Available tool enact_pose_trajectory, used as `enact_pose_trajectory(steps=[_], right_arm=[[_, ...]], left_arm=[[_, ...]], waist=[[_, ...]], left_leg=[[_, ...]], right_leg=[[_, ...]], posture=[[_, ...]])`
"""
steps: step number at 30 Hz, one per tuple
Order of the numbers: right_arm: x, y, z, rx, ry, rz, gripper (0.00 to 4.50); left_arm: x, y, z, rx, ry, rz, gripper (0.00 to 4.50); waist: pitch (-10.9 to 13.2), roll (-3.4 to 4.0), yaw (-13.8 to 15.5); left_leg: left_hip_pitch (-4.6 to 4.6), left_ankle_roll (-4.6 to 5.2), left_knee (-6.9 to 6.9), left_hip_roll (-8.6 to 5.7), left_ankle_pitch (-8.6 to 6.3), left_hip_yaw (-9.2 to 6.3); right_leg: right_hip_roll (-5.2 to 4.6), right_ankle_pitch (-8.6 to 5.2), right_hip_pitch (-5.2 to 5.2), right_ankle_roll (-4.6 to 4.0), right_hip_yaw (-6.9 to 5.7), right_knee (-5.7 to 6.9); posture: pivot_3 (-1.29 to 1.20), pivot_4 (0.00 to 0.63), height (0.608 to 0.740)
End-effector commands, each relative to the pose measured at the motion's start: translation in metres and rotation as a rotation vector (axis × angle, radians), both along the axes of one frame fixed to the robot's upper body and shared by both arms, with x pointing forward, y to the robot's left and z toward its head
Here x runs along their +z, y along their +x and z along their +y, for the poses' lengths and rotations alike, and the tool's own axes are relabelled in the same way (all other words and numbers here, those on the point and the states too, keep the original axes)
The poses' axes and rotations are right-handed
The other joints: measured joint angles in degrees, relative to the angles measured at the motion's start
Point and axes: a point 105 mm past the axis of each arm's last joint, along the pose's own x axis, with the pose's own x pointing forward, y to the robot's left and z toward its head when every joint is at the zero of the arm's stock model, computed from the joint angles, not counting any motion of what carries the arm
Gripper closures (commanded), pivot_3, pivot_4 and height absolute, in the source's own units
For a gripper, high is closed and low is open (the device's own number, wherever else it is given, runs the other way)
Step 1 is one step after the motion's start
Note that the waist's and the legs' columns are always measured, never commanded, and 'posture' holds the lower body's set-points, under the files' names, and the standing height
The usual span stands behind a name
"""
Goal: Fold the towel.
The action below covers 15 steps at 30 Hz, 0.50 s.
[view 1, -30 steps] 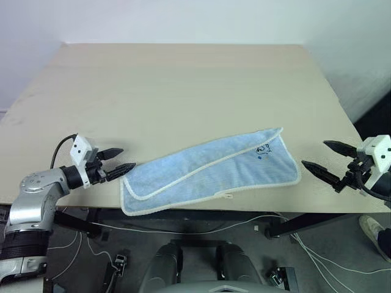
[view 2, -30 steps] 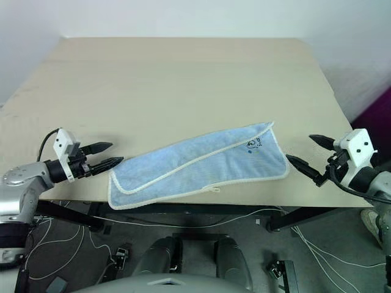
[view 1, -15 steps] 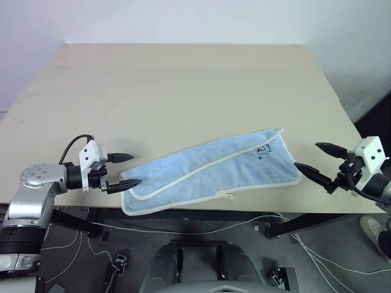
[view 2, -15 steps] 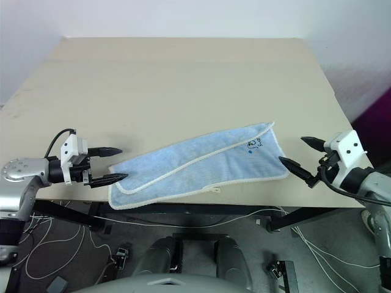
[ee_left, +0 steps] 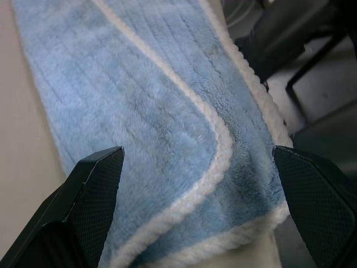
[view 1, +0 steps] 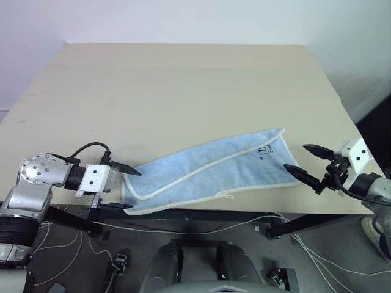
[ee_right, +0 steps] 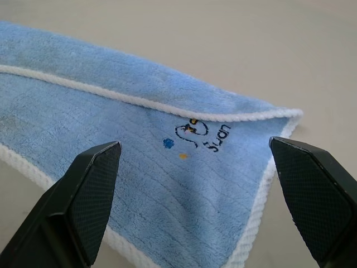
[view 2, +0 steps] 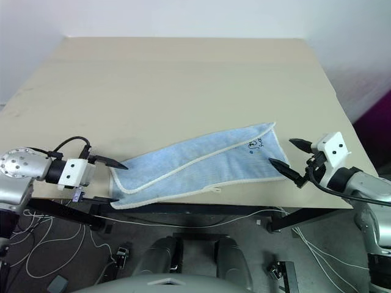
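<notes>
We see the towel lying flat on the beige surface, close to its near edge, as a long band folded lengthwise that runs from the near left up toward the right. Its light blue pile is bordered with white stitching, and one white edge runs diagonally along the upper layer. A small dark printed mark sits near the right end, and a small white loop pokes out at the near edge, just at the rim of the surface. Our left gripper waits at the towel's left end with its fingers spread wide, one above the cloth's corner and the other below the rim of the surface, grasping nothing. From the left wrist, the rounded near-left corner of the towel lies between the two black fingertips, apart from both. Our right gripper sits just beside the towel's right end, fingers released and wide apart, holding nothing. From the right wrist, the printed mark lies between its fingertips.
</notes>
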Motion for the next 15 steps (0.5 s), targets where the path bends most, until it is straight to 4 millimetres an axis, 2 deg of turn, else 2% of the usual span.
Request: enact_pose_trajectory(steps=[1,7,10,13,15], right_arm=[[0.009,-0.003,0.003,0.003,0.004,-0.039,0.0],[0.009,-0.006,0.002,-0.009,0.004,-0.038,0.0],[0.01,-0.005,0.002,-0.01,0.004,-0.039,0.0],[0.01,-0.005,0.002,-0.01,0.004,-0.038,0.0],[0.01,-0.005,0.003,-0.009,0.003,-0.037,0.0]], left_arm=[[-0.002,0.003,-0.001,-0.038,0.021,-0.049,0.03],[-0.007,0.006,-0.006,-0.073,0.011,-0.112,0.03],[-0.005,0.009,-0.011,-0.079,-0.018,-0.142,0.57],[-0.003,0.011,-0.013,-0.077,-0.036,-0.148,1.42],[-0.001,0.011,-0.013,-0.072,-0.047,-0.144,2.15]], waist=[[0.0,0.0,-0.03],[0.0,0.0,-0.06],[0.0,0.0,-0.04],[0.0,0.0,-0.06],[0.0,0.0,-0.07]], left_leg=[[0.0,0.0,0.0,0.0,0.0,0.0],[0.0,0.0,0.02,0.0,0.0,0.0],[0.0,0.01,0.04,0.0,0.0,0.01],[0.0,0.01,0.04,0.0,0.0,0.01],[0.0,0.01,0.04,0.0,0.0,0.01]], right_leg=[[0.01,0.0,0.0,0.0,-0.02,0.0],[0.04,0.0,0.0,0.01,-0.06,0.03],[0.04,0.0,0.0,0.01,-0.07,0.03],[0.05,0.0,0.01,0.01,-0.08,0.03],[0.05,0.0,0.01,0.01,-0.08,0.03]], posture=[[0.0,0.15,0.74],[0.0,0.15,0.74],[0.0,0.15,0.74],[0.0,0.15,0.74],[0.0,0.15,0.74]])
